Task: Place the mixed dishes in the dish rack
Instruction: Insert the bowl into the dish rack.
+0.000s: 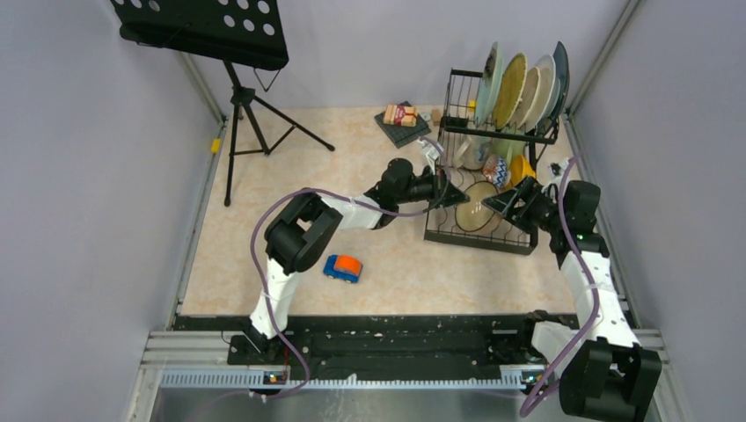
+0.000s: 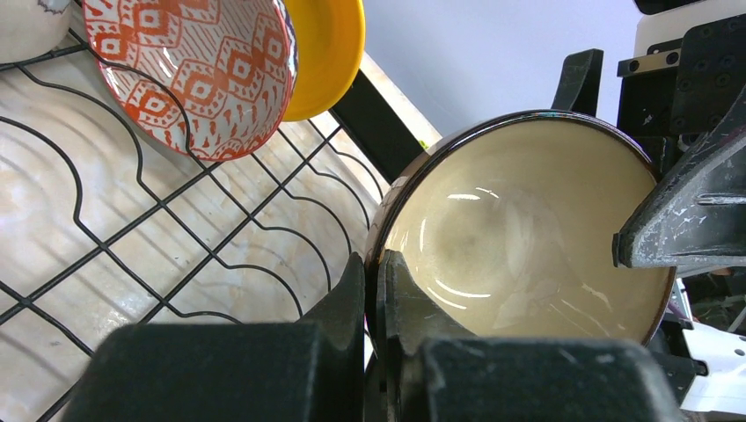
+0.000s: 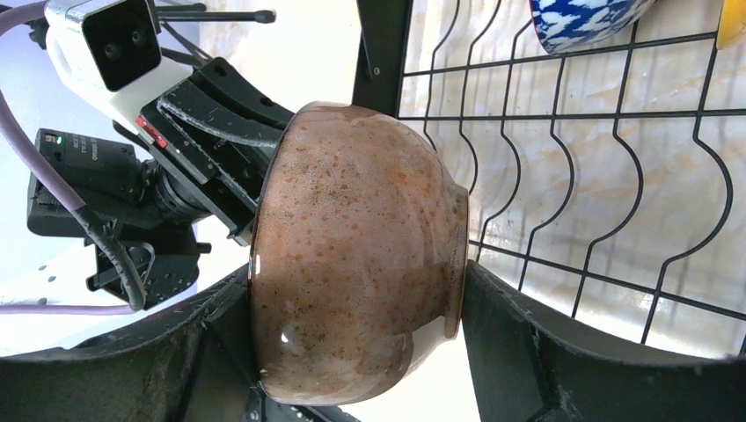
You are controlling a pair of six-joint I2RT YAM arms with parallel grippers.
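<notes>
Left gripper [image 2: 376, 280] pinched tight on the dark rim of the brown bowl [image 2: 528, 229], right gripper [image 3: 356, 290] clamped wide round its belly.
Bowl's tipped on its side over the dish rack [image 1: 479, 243] base, near the front-left corner. Beige marbled tabletop [image 1: 369, 255] runs left toward a toy car [image 1: 342, 267] and music stand [image 1: 207, 26]. Pale walls [image 1: 79, 176] sit close behind and right of the rack.

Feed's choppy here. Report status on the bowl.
Left hand shut on bowl rim. Right hand straddling bowl, grip unclear. Bowl over rack base. Patterned dish beside, not touching.
</notes>
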